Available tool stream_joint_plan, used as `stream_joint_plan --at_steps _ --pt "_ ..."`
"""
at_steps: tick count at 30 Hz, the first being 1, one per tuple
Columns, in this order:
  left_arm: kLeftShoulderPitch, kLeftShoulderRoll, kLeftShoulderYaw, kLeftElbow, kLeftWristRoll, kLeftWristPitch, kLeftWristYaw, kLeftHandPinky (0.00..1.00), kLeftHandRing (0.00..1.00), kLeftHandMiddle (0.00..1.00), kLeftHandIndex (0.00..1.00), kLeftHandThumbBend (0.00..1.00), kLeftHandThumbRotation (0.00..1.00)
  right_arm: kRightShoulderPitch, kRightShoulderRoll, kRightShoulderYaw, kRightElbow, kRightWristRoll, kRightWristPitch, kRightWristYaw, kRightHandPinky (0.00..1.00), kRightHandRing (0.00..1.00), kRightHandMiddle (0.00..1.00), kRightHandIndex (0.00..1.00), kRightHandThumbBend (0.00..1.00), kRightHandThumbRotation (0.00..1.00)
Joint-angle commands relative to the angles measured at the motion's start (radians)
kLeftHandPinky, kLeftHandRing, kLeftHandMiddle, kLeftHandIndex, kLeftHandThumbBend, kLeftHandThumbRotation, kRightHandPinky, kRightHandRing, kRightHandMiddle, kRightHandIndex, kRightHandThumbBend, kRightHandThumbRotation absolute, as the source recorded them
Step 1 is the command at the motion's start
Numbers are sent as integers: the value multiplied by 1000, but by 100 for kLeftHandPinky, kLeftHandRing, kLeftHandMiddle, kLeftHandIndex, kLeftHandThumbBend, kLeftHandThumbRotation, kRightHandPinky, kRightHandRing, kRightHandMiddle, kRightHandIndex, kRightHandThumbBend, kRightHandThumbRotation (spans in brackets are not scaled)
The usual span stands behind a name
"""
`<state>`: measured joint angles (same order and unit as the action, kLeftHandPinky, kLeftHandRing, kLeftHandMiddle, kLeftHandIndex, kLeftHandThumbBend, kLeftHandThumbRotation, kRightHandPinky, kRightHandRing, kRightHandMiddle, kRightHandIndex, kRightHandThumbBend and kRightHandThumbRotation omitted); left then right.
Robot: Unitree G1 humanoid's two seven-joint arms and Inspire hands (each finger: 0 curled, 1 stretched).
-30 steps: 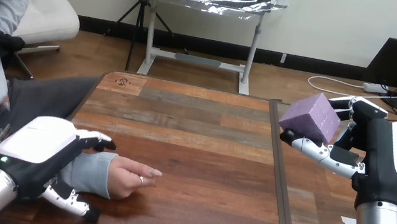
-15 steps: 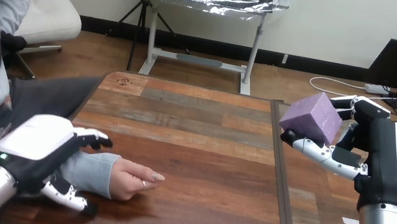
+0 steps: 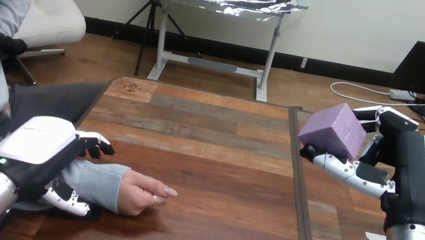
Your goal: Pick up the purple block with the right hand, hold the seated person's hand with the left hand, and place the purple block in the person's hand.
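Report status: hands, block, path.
Right hand shut on purple cube, aloft. Left hand closing on person's grey-sleeved forearm. Person's hand palm-down on wooden table. Nothing between.

We lose most of person's grey-sleeved forearm (image 3: pixel 100 181) beneath white-backed left hand (image 3: pixel 36 151); underside of purple cube-shaped block (image 3: pixel 335 130) hidden by black right hand (image 3: pixel 411 169).

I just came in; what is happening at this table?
The robot's right hand holds a purple block up over the right side of the table. Its left hand is closing round the person's forearm, near the wrist. The person's hand rests on the table; the block is not yet in it.
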<state>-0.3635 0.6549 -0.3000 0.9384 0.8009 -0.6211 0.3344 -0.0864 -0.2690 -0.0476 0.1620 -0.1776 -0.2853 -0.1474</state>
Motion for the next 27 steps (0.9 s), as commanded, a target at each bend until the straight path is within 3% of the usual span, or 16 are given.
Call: stream_joint_plan --at_steps 1,7,15,23,27 --pt "-58 -12 -42 56 18 8 38 65 66 68 71 100 24 -31 9 -22 -64 12 -1 3 3 8 13 17 30 9" --pt "-63 -23 -58 77 10 -2 77 58 58 62 65 100 20 -26 10 -21 -66 14 -6 6 3 7 12 17 30 8" --pt "-69 -38 -83 111 11 -29 169 47 47 50 53 97 14 -21 9 -19 -67 5 -10 4 3 7 12 17 31 5" --pt "-77 -42 -107 121 15 -47 219 39 39 42 44 92 9 -22 13 -15 -60 -1 -11 3 3 8 13 18 31 4" --pt "-78 -44 -111 116 7 -50 218 36 36 40 42 90 7 -24 14 -11 -56 -7 -12 1 4 8 13 18 31 3"
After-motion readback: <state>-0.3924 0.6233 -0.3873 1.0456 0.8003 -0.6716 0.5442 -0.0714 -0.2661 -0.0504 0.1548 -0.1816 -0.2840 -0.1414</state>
